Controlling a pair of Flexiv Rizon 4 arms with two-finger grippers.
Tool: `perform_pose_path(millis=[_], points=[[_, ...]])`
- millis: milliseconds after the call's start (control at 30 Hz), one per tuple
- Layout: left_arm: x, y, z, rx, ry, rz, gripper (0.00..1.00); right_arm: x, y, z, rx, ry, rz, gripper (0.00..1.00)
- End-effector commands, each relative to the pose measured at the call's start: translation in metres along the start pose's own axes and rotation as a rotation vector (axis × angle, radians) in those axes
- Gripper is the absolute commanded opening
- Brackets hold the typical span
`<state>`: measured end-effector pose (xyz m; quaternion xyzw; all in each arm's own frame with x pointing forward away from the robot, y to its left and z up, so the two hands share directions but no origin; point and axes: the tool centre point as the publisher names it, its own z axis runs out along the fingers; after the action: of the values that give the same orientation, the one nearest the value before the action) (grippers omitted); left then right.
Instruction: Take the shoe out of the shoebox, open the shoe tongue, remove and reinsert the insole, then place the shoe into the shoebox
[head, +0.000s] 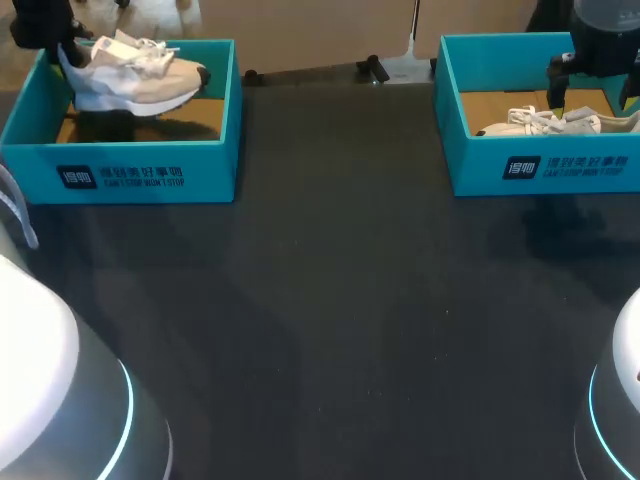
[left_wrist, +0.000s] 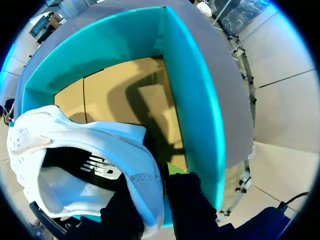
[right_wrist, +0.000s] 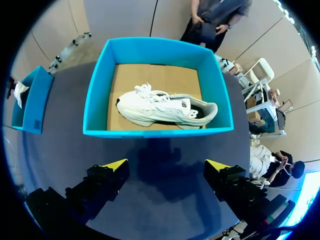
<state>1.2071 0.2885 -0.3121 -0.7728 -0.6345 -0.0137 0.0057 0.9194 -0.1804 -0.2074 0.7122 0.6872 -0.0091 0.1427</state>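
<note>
A dark, matte table (head: 330, 300) spans the whole view. A few tiny pale specks dot its top, and a soft shadow lies toward its far edge.

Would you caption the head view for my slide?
Left gripper holds a shoe over its teal box; second shoe lies boxed.
</note>
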Motion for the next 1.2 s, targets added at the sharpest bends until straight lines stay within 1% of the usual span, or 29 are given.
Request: perform_pose_path(millis=[33, 133, 200, 333, 667, 967, 1200], points=[[0.000, -0.015, -0.023, -0.025, 0.012, -0.014, 0.00, 0.000, -0.001, 0.000, -0.001, 0.000, 0.000, 1.00], [0.004, -0.017, -0.033, -0.033, 0.027, -0.029, 0.00, 0.000, -0.001, 0.000, -0.001, 0.000, 0.000, 1.00], [0.006, -0.019, -0.040, -0.049, 0.065, -0.057, 0.00, 0.000, -0.001, 0.000, -0.001, 0.000, 0.000, 1.00], [0.012, -0.023, -0.055, -0.063, 0.093, -0.111, 0.00, 0.000, -0.001, 0.000, -0.001, 0.000, 0.000, 1.00], [0.023, -0.028, -0.083, -0.057, 0.107, -0.170, 0.00, 0.000, -0.001, 0.000, -0.001, 0.000, 0.000, 1.00], [0.036, -0.033, -0.117, -0.058, 0.109, -0.166, 0.00, 0.000, -0.001, 0.000, -0.001, 0.000, 0.000, 1.00], [0.044, -0.037, -0.142, -0.067, 0.135, -0.172, 0.00, 0.000, -0.001, 0.000, -0.001, 0.000, 0.000, 1.00]])
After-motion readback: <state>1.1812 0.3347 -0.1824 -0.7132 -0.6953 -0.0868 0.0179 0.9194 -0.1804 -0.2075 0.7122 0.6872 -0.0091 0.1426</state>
